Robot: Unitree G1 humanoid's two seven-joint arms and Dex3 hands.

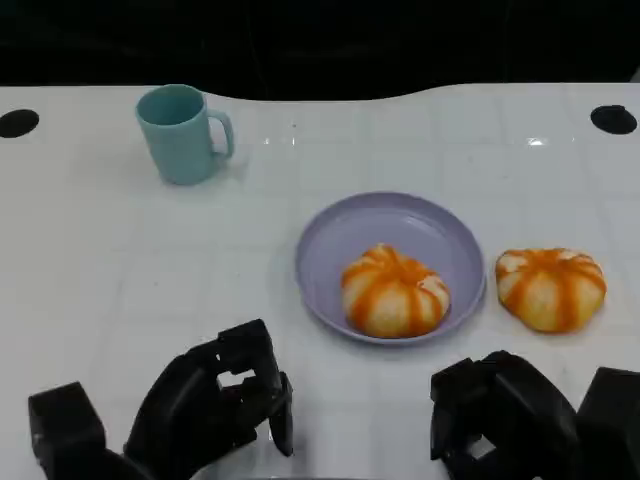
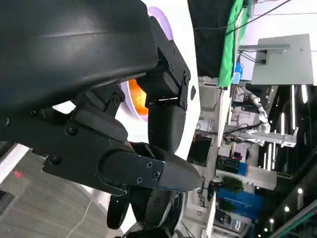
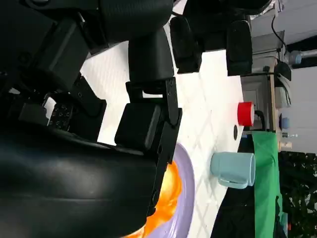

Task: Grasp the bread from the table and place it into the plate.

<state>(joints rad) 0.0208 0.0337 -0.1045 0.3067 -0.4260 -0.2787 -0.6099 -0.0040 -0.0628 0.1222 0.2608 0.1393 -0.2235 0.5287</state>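
Note:
A round bread with orange stripes (image 1: 551,288) lies on the white table just right of a lavender plate (image 1: 390,225). A second striped bread (image 1: 394,291) sits inside the plate near its front edge. My left hand (image 1: 215,400) is at the near edge, left of the plate, fingers loosely bent and holding nothing. My right hand (image 1: 510,420) hovers near the table's front, just in front of the bread on the table, and is empty too. The left wrist view looks past my left hand (image 2: 124,148) at the plate rim (image 2: 161,20) and the plated bread (image 2: 138,96). The right wrist view shows my right hand (image 3: 143,124), the plate (image 3: 187,198) and the plated bread (image 3: 166,198).
A teal mug (image 1: 183,133) stands at the far left of the table, also seen as the mug (image 3: 234,169) in the right wrist view. Two black holes (image 1: 17,123) mark the far corners. A red object (image 3: 245,113) sits on the table, at its far left edge.

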